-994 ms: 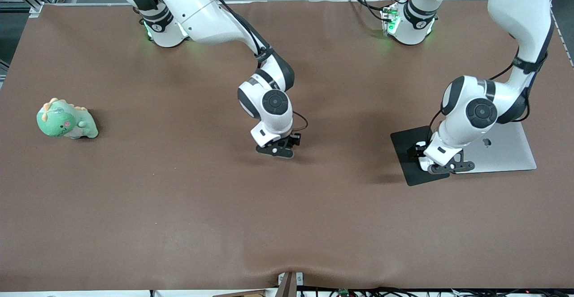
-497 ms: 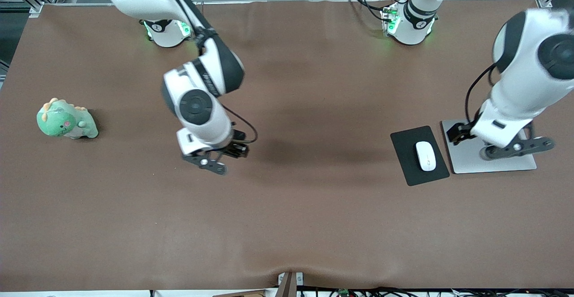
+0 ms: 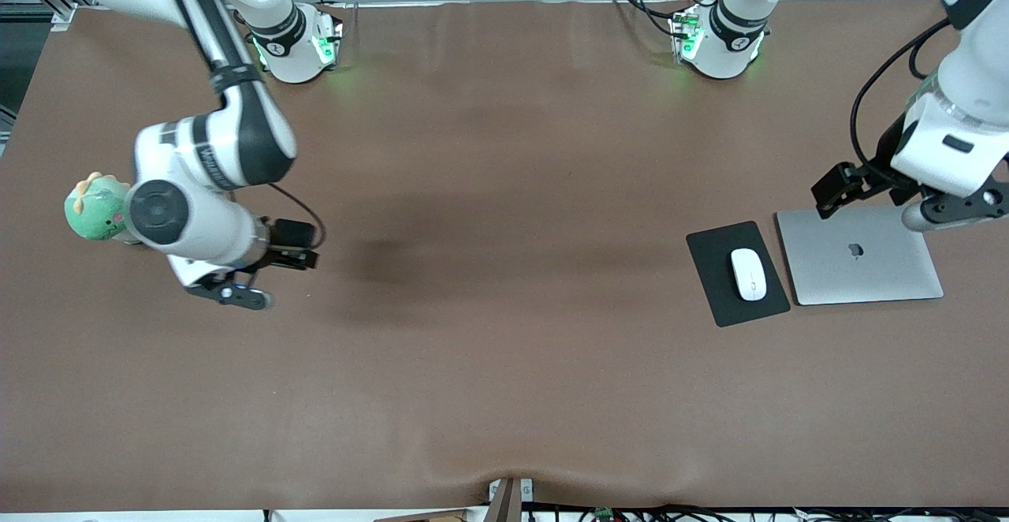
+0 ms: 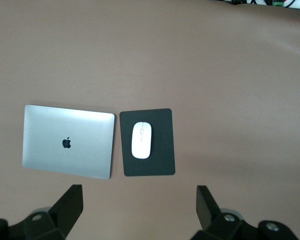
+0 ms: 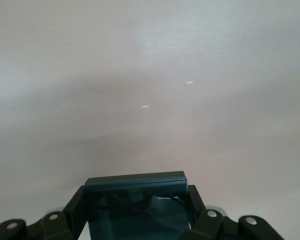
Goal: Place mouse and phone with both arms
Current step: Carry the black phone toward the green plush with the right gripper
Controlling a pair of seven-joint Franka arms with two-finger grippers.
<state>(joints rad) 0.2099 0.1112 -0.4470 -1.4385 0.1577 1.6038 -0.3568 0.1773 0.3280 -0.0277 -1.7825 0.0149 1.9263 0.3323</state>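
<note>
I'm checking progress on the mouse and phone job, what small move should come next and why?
Probably lower the right gripper to the table and set the phone down. It is shut on the phone, over bare table beside the green plush dinosaur. The mouse already lies on the mouse pad, and the left gripper is open above it.

The white oval mouse (image 3: pixel 748 274) (image 4: pixel 141 140) is lying flat on the black mouse pad (image 3: pixel 736 273) toward the left arm's end of the bench; the glossy black phone (image 5: pixel 136 207) is sitting clamped between the right gripper's (image 5: pixel 135 220) jaws.
</note>
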